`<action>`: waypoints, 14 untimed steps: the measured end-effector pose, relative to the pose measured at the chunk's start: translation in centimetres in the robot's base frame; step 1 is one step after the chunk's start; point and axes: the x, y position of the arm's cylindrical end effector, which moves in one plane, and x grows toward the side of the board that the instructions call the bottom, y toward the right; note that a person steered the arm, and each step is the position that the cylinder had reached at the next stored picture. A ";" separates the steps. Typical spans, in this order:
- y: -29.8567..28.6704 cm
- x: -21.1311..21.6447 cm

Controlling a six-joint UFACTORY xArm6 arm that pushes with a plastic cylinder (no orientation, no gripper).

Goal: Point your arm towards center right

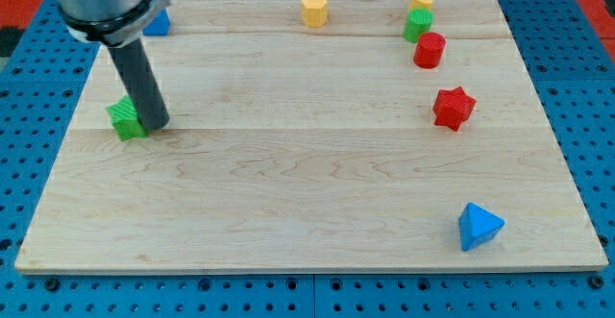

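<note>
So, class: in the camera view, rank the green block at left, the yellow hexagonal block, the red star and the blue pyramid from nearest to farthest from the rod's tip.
From my tip:
1. Green block, touching, left.
2. Yellow hexagonal block, top centre.
3. Red star, right.
4. Blue pyramid, bottom right.

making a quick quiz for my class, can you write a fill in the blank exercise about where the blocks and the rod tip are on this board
1. My tip rests right beside the ____ block at the view's left edge.
2. The red star lies below the red ____.
3. The block nearest the view's bottom right corner is coloured ____.
4. The yellow hexagon sits at the view's ____ edge of the wooden board.

Missing words: green; cylinder; blue; top
</note>
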 end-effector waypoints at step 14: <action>36.5 -6.7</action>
